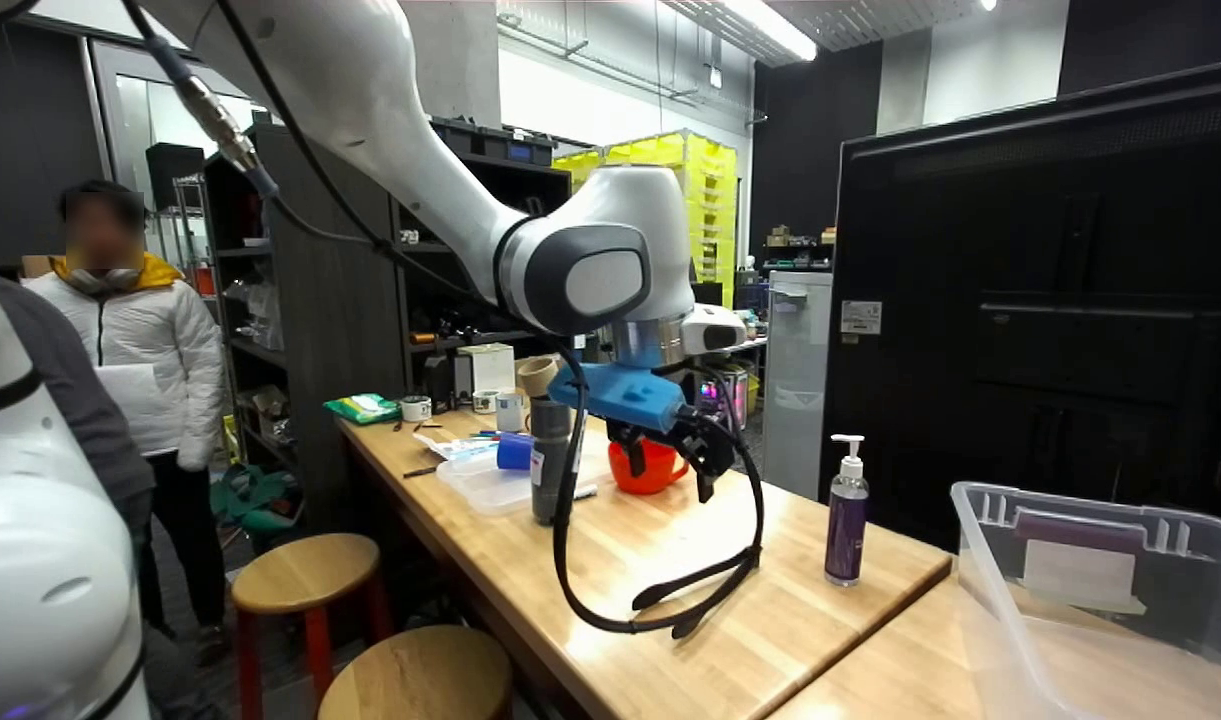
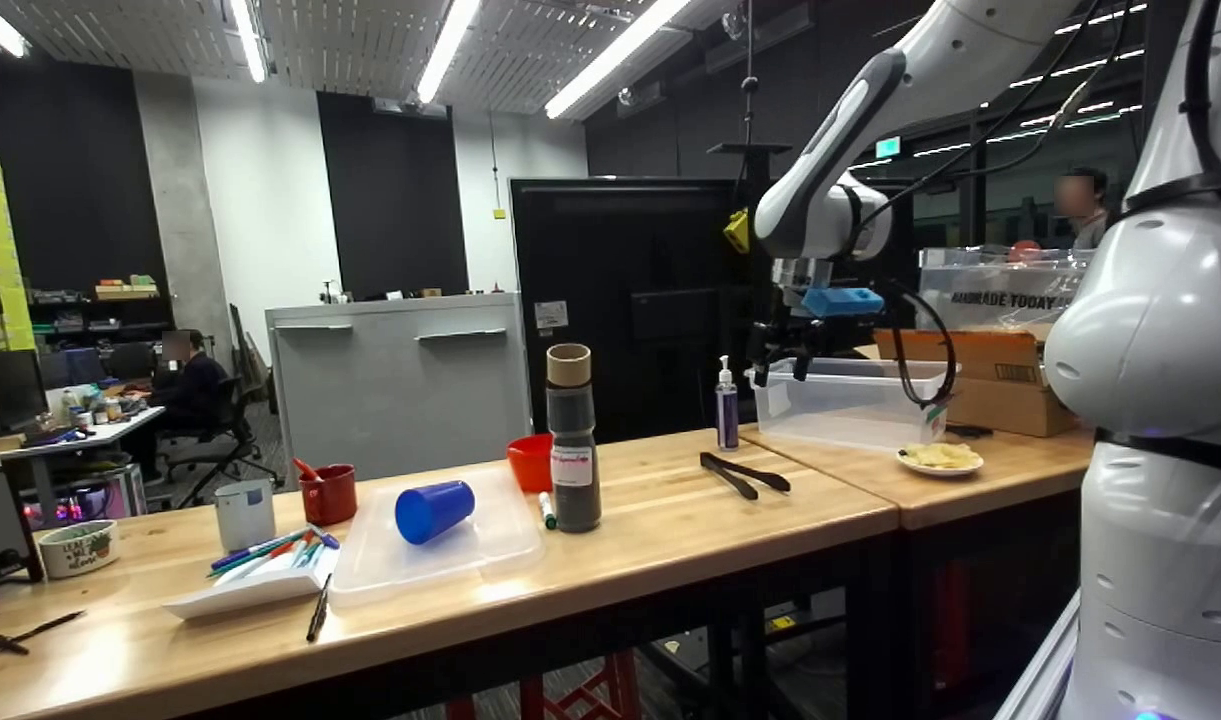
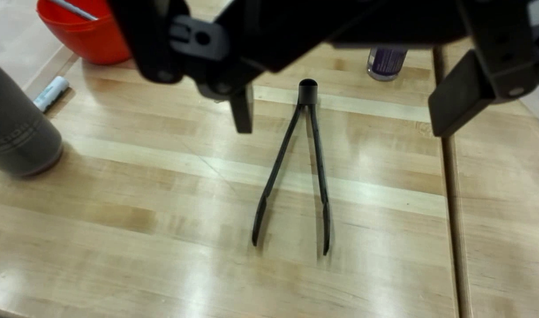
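My gripper point(image 3: 346, 110) is open and empty, its fingers wide apart. It hangs above the wooden table in both exterior views point(image 1: 670, 470) point(image 2: 782, 372). Black tongs point(image 3: 318, 154) lie spread on the table below it, their hinge end between the fingers in the wrist view. The tongs also show in both exterior views point(image 1: 670, 592) point(image 2: 750, 471), apart from the gripper. A purple pump bottle point(image 3: 386, 62) stands behind the tongs, its top hidden by the gripper in the wrist view. It is whole in both exterior views point(image 1: 845, 530) point(image 2: 727, 415).
A grey bottle point(image 2: 573, 470) stands beside a red bowl-like cup point(image 2: 530, 462) and a marker point(image 2: 547, 510). A blue cup point(image 2: 435, 510) lies on a clear lid point(image 2: 370, 575). A clear bin point(image 2: 820, 400) and a plate of chips point(image 2: 940, 456) are on the adjoining table. Stools point(image 1: 305, 575) stand alongside.
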Robot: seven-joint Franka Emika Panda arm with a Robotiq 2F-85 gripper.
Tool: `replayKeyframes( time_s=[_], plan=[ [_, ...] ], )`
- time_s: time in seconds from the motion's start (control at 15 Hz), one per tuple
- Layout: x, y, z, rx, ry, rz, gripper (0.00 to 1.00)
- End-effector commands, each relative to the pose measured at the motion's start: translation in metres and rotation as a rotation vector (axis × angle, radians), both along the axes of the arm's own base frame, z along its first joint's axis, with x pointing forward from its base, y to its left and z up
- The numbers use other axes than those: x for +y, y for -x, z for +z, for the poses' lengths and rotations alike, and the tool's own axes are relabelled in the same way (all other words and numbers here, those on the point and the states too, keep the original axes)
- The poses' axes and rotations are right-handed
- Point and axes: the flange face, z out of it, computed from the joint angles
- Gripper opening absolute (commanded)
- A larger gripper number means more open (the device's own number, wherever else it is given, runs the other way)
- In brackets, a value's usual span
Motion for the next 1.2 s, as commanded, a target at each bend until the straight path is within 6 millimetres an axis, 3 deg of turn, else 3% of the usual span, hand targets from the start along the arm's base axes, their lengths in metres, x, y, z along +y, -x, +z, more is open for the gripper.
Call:
replayKeyframes(
  time_s=[0.0,0.27,0.53,0.6,1.13],
  plan=[
    [-0.033,0.007,-0.009,-0.035,-0.038,0.043,1.0],
    [-0.061,0.011,-0.015,-0.053,-0.081,0.124,1.0],
    [-0.079,-0.001,-0.011,-0.003,-0.125,0.129,1.0],
    [-0.07,0.01,-0.014,-0.02,-0.108,0.116,1.0],
    [-0.077,0.0,-0.015,0.004,-0.112,0.118,1.0]
  ],
)
